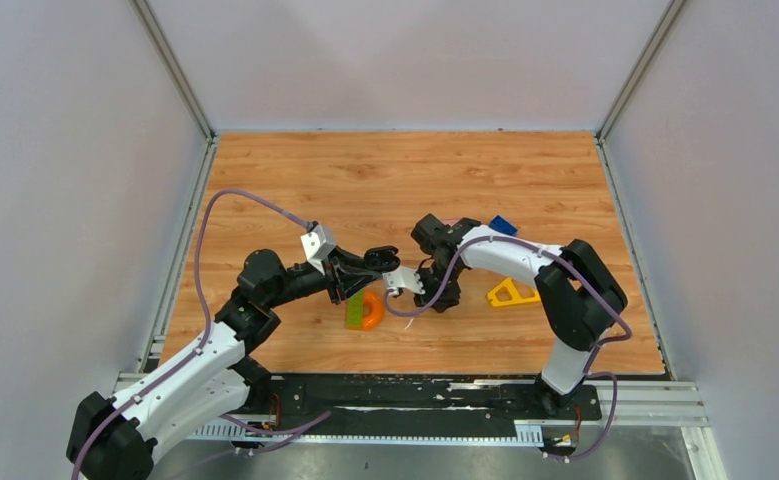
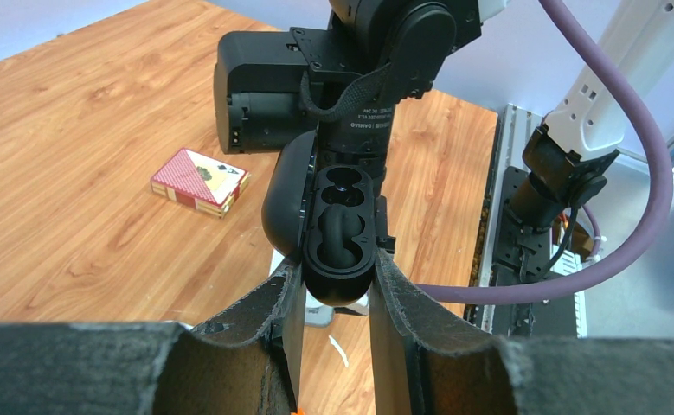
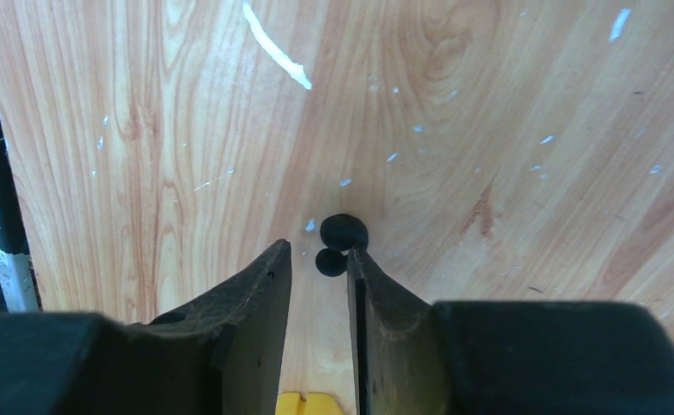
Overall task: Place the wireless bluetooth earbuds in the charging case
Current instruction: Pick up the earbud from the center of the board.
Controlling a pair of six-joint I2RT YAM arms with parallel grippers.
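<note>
I count one black earbud (image 3: 342, 235) in view. It sits at the tips of the right gripper (image 3: 318, 251), against one finger (image 3: 369, 298) and clear of the other. Jaws are narrow; I can't tell if it's pinched or lying on the table (image 3: 506, 130). One charging case (image 2: 343, 226), lid open, is clamped in the left gripper (image 2: 339, 264). One card deck (image 2: 199, 180) and one white sliver (image 3: 274, 47) lie on the wood.
</note>
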